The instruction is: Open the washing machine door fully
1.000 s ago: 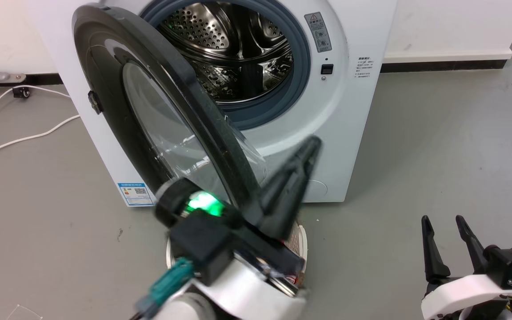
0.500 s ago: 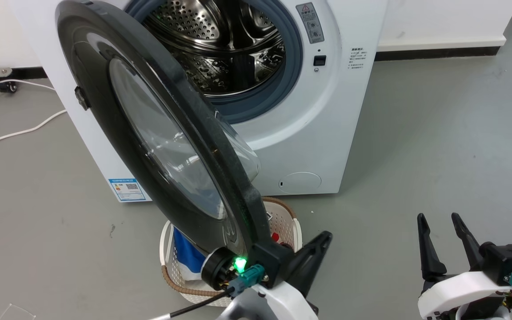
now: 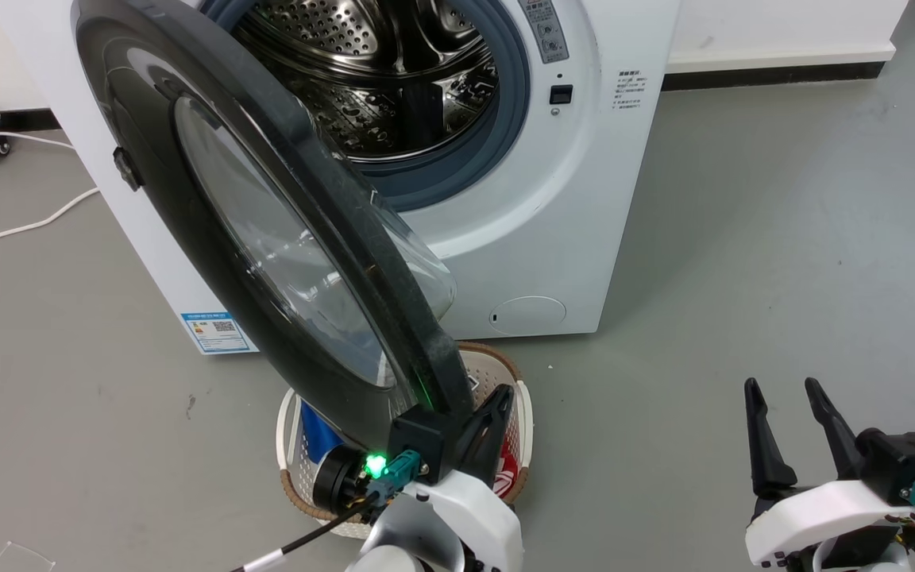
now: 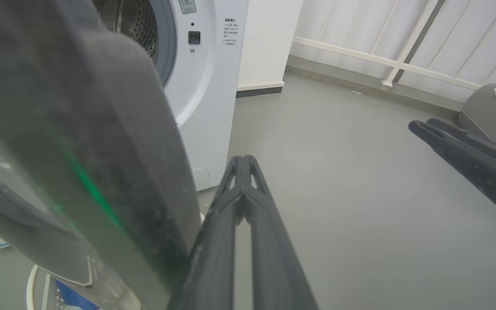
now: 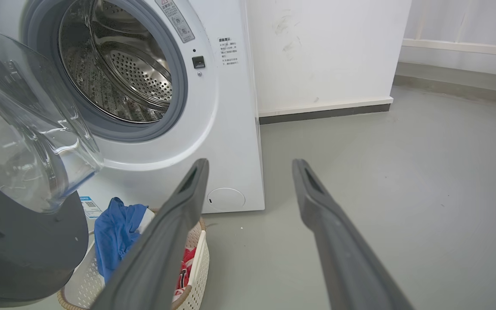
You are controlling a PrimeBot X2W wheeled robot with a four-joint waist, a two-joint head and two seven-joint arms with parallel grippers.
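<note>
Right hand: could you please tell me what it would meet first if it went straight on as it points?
Passing over the floor, the right hand would probably first reach the right edge of the washing machine, or the wall just beside it; depth is unclear.

The half-open washing machine door (image 3: 267,238) juts over the laundry basket (image 3: 525,429), blocking the left; grey floor (image 3: 759,238) rightward lies open.

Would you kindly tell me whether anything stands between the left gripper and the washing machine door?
Nothing visible does. The left gripper, fingers shut, lies right beside the lower edge of the washing machine door. A laundry basket sits on the floor beneath that edge; whether the door clears it cannot be told.
</note>
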